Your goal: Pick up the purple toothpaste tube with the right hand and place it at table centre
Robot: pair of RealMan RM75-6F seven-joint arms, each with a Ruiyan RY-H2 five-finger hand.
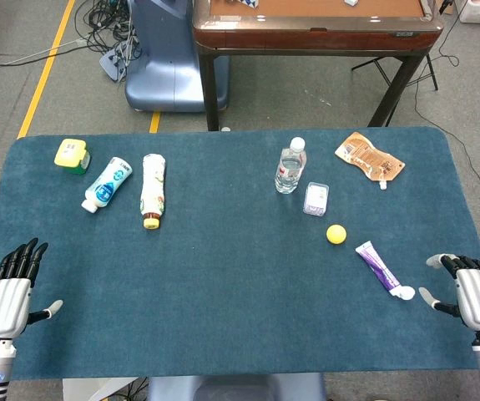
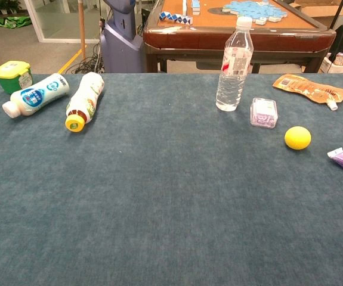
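At the near left corner of the blue felt-covered table [image 1: 223, 276], the left hand [image 1: 10, 292] hovers with its dark fingers extended and apart, holding nothing. Toward the far left sits a small yellow-lidded green tub [image 1: 72, 155], then a white plastic bottle with a blue label [image 1: 106, 185] lying on its side, and just beside it a white bottle with a yellow cap [image 1: 152, 190], also lying down. Right of centre stands an upright clear plastic water bottle [image 1: 290, 165], with a small clear plastic box [image 1: 315, 199] near it and an orange foil pouch [image 1: 369, 157] at the far right. A yellow ball [image 1: 336, 234] lies nearer, and just to its right the purple toothpaste tube [image 1: 378, 268] lies flat near the table's right edge, its long axis running diagonally, white cap pointing toward the near right and crimped end toward the ball. The right hand [image 1: 469, 292] hovers close beside the cap, not touching, fingers half curled and empty.
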